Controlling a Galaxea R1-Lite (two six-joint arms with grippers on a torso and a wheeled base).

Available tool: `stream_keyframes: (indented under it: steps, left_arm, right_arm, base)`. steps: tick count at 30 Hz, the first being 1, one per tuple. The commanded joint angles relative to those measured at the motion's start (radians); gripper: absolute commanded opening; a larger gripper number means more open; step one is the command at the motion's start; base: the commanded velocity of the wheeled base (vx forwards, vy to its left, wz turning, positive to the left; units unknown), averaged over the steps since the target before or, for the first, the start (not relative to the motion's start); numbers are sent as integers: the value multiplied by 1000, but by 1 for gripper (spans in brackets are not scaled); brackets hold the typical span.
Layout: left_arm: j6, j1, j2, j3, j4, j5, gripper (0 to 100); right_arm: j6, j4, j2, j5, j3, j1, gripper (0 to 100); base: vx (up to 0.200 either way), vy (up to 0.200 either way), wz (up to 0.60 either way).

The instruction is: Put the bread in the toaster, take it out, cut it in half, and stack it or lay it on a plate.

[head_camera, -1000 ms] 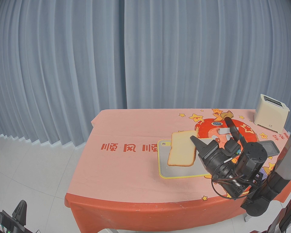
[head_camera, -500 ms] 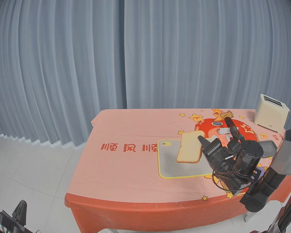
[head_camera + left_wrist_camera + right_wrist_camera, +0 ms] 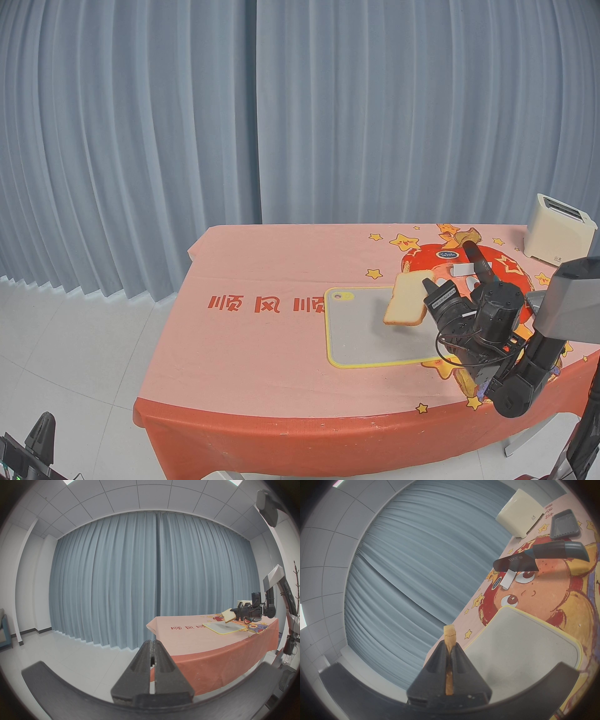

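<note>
While the left gripper (image 3: 152,644) hangs low, well left of the table (image 3: 269,350), fingers pressed together on nothing, the bread (image 3: 409,298) hangs tilted above the right part of the cutting board (image 3: 359,337), one edge pinched in the closed right gripper (image 3: 449,647). Farther right lies the knife (image 3: 480,261); the toaster (image 3: 558,234) stands at the far right corner.

Table (image 3: 269,350), under a salmon cartoon-print cloth, carried a grey, yellow-rimmed cutting board (image 3: 359,334) towards its front right, a black knife (image 3: 478,261) lying to the right of the board (on the printed face), a dark shallow tray (image 3: 564,524) farther right, and a cream toaster (image 3: 558,232) at the far right corner.
</note>
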Motion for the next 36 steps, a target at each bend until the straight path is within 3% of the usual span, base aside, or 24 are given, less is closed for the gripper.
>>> stream_keyframes:
  steps: [1, 19, 22, 23, 27, 29, 34, 36]
  left_arm:
    - [0, 0, 1, 18, 0, 0, 0]
    - [0, 1, 1, 18, 0, 3, 0]
    - [0, 1, 1, 18, 0, 3, 0]
    - [0, 1, 1, 18, 0, 3, 0]
    - [0, 1, 1, 18, 0, 3, 0]
    - [0, 0, 1, 18, 0, 3, 0]
    - [0, 0, 1, 18, 0, 3, 0]
    - [0, 0, 1, 18, 0, 3, 0]
  right_arm:
    - [-1, -7, 34, 0, -3, -11, 0]
    - [-6, -9, 105, -2, -39, -10, 0]
    - [-26, -9, 103, -3, -38, -8, 0]
    - [-26, -9, 103, -3, -38, -8, 100]
    - [-44, -7, 89, -5, -3, 1, 100]
    - [-94, -7, 56, -3, 40, 10, 100]
    - [-158, -2, -21, 12, 76, 13, 100]
    - [-222, 7, -47, 38, 92, 10, 100]
  base:
    - [0, 0, 0]
    - [0, 0, 0]
    - [0, 0, 0]
    - [0, 0, 0]
    - [0, 0, 0]
    - [0, 0, 0]
    - [0, 0, 0]
    - [0, 0, 0]
